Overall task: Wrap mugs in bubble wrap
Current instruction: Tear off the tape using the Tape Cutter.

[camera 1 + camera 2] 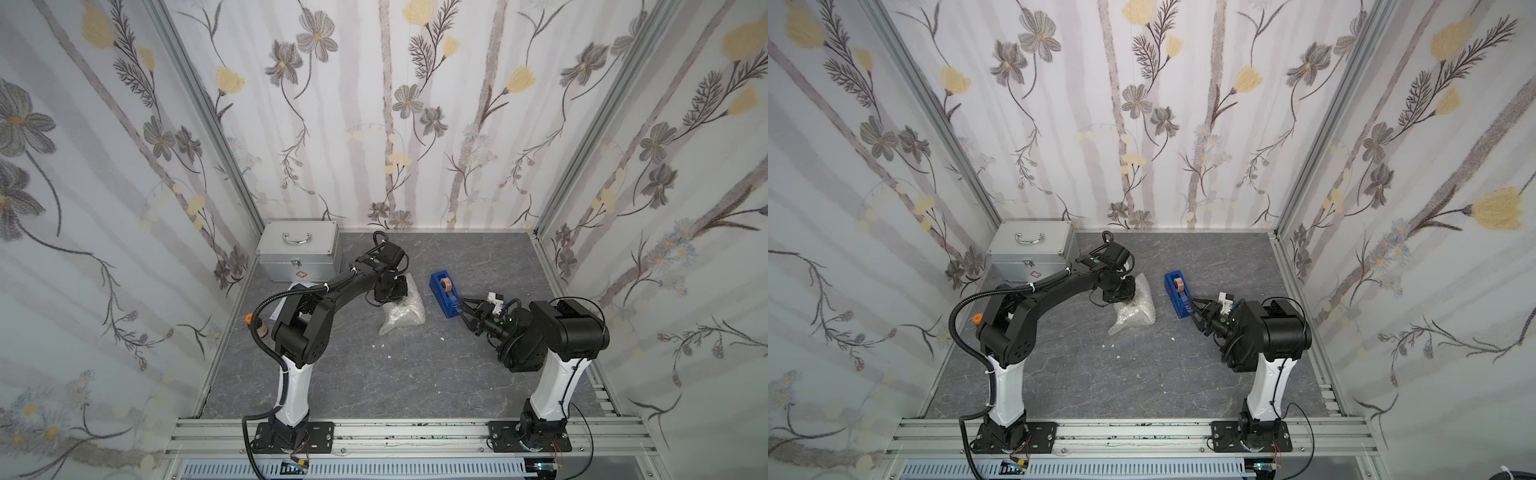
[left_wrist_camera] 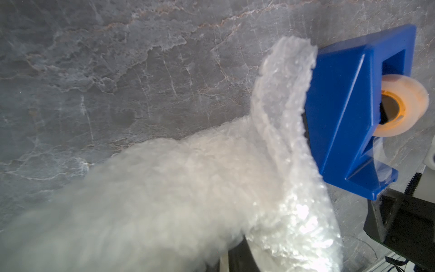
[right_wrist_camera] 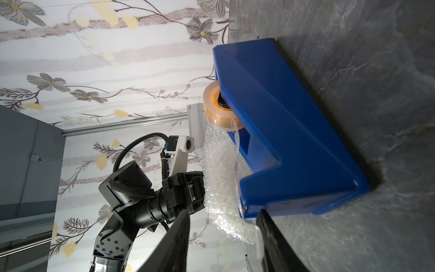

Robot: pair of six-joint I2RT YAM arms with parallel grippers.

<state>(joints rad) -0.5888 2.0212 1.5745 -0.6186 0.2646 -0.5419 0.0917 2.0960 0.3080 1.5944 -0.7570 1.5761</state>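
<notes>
The bubble wrap lies bunched in a whitish bundle on the grey table, left of the blue tape dispenser. The mug is hidden. My left gripper comes down onto the bundle's far end, its jaws buried in the bubble wrap and shut on it. My right gripper is at the dispenser's cutter end. Its fingers stand apart, and a clear tape end hangs beside one finger.
A silver metal case stands at the back left corner. An orange-capped small bottle and a white sheet lie by the left wall under the left arm. Small white scraps dot the table's middle. The tape roll sits in the dispenser.
</notes>
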